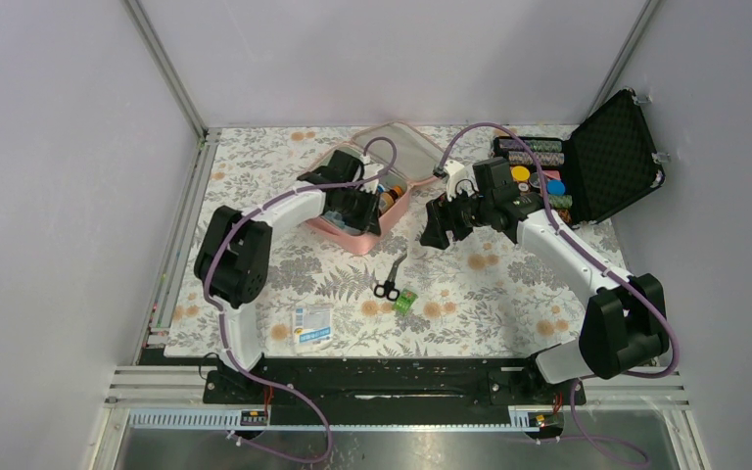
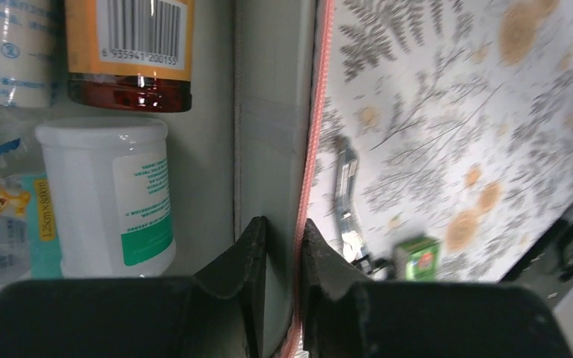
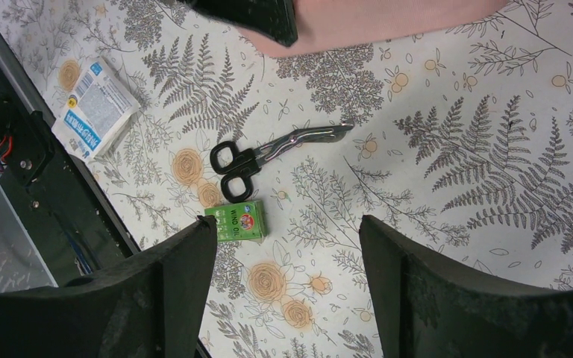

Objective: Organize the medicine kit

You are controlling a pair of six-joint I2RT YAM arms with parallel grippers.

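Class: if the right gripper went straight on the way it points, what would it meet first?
Probably bare tablecloth: the right gripper frames it between open fingers, with the green box and scissors just beside that line. Depth is unclear.

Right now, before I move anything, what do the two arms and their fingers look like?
The left arm and right arm both have white links between bulky black joint housings, with a purple cable running along each. The left gripper and right gripper carry matte black, wedge-shaped fingers; no markings show on them.
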